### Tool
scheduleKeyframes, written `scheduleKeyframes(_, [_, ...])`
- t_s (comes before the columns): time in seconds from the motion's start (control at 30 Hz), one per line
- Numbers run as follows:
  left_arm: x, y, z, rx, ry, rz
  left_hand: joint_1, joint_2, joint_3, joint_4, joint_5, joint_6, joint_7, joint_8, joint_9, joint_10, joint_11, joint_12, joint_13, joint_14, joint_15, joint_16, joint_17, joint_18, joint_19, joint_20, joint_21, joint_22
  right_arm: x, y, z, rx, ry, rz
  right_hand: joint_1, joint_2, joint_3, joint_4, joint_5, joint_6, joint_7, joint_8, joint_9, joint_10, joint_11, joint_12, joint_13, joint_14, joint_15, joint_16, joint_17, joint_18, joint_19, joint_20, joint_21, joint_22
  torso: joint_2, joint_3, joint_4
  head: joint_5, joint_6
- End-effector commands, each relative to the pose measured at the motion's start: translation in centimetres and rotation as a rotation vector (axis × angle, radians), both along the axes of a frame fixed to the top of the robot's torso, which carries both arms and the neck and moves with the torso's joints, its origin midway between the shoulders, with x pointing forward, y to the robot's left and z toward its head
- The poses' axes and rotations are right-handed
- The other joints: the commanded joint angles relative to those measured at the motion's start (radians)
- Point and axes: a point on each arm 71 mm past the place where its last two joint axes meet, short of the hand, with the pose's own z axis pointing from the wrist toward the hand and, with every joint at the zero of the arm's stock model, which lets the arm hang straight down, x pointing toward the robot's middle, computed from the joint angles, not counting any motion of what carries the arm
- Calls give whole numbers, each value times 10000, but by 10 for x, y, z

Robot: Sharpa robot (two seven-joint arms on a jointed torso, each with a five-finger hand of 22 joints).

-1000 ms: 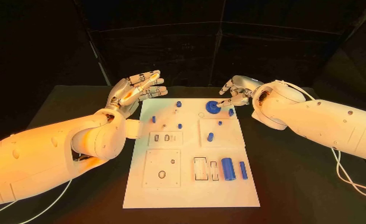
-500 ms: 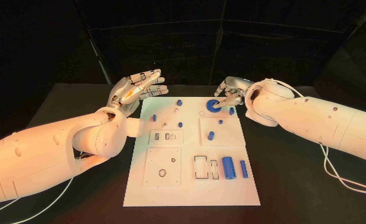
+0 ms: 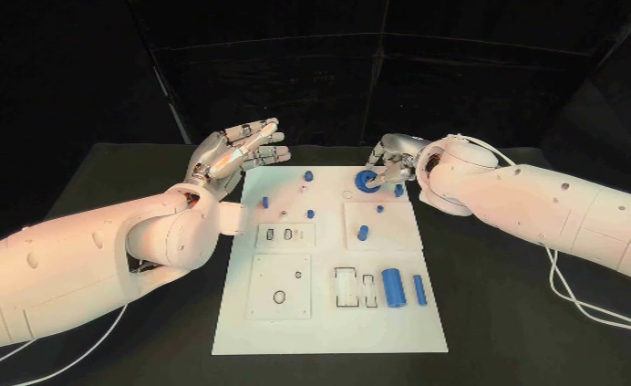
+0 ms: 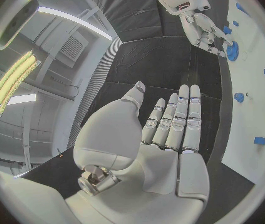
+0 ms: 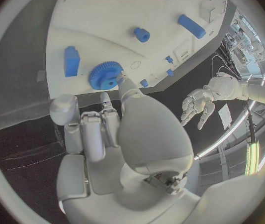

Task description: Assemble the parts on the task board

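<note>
- Task board [image 3: 329,322]: white plate lying mid-worktop [image 3: 131,176]; most blue parts lie loose on it, so assembly appears to be at an early stage.
- Right hand [image 3: 395,160]: its fingers touch the blue gear [image 3: 365,182] at the board's far end; whether it pinches the gear or only touches it cannot be told.
- Left hand [image 3: 237,154]: fingers spread, holding nothing, raised beside the board's far left corner.
- Outstanding: the large cylinder [image 3: 392,287] and the slim bar [image 3: 419,291] lie near the slotted recesses [image 3: 346,288], apparently unseated.

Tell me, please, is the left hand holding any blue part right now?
No, the left hand is open with fingers straight, hovering off the task board, nothing in it.
</note>
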Motion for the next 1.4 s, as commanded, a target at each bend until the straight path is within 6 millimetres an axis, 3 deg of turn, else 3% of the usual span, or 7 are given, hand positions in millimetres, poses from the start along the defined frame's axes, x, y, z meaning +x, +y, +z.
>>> scheduleKeyframes(0.03, [0,-2,2,-27,-110,-165,40,60,1,-72,3,73,552,26,5,24,-3,-21,-2,79,-12,-27,-17,57,85,10,22,-10,0,1,-1,-344,34,169,66,4,18,-64,-67,74,11,46,0,83,3,70,867,804,3,54,1456,-187,47,-8,46,22,5,6,6,-19,-20])
scheduleKeyframes(0.57, [1,-2,1,-25,-99,-173,40,60,1,-72,3,73,552,26,5,24,-3,-21,-2,79,-12,-27,-17,57,85,10,22,-10,2,3,-8,-761,214,197,209,134,137,-240,-101,163,2,69,-8,127,-10,130,963,812,-11,72,1502,-194,58,-23,73,55,8,14,12,-30,-82])
scheduleKeyframes(0.73, [1,-2,1,-18,-93,-162,40,60,1,-72,3,73,552,26,5,24,-3,-21,-2,79,-12,-27,-17,57,85,10,22,-10,2,3,-8,-796,141,162,291,261,272,-366,-228,254,5,93,-9,148,-10,158,1013,812,-12,75,1508,-196,56,-28,84,59,10,9,9,-21,-97])
scheduleKeyframes(0.83, [1,-2,1,-17,-91,-161,40,60,1,-72,3,73,552,26,5,24,-3,-21,-2,79,-12,-27,-17,57,85,10,22,-10,3,3,-7,-713,-18,166,257,505,468,-395,-471,647,-21,256,37,236,-35,242,1140,811,-34,77,1510,-199,70,-42,108,87,8,9,1,-27,-107])
scheduleKeyframes(0.97, [1,-2,1,-18,-85,-170,40,60,1,-72,3,73,552,26,5,24,-3,-21,-2,79,-12,-27,-17,57,85,10,22,-10,2,5,-5,-550,-277,193,259,741,736,-465,-500,1330,-206,530,116,367,-175,357,1314,815,-154,83,1529,-197,93,-119,138,125,9,16,5,-36,-107])
scheduleKeyframes(1.13, [1,-2,1,-17,-80,-170,49,65,2,-93,4,56,552,17,1,8,0,-39,-3,77,-9,-47,-27,55,89,10,14,-21,2,6,-3,-366,-565,192,270,881,1065,-634,-494,2002,-496,748,196,510,-432,471,1503,820,-375,88,1553,-210,139,-318,178,191,6,11,7,-47,-107])
scheduleKeyframes(1.4, [1,-1,1,-17,-68,-180,50,67,3,-97,4,56,553,16,0,5,0,-43,-3,77,-8,-51,-29,54,90,11,12,-24,-1,10,2,-31,-1033,274,268,932,1280,-767,-489,2154,-575,743,204,555,-513,496,1559,830,-461,98,1594,-227,180,-417,207,248,7,16,8,-48,-108])
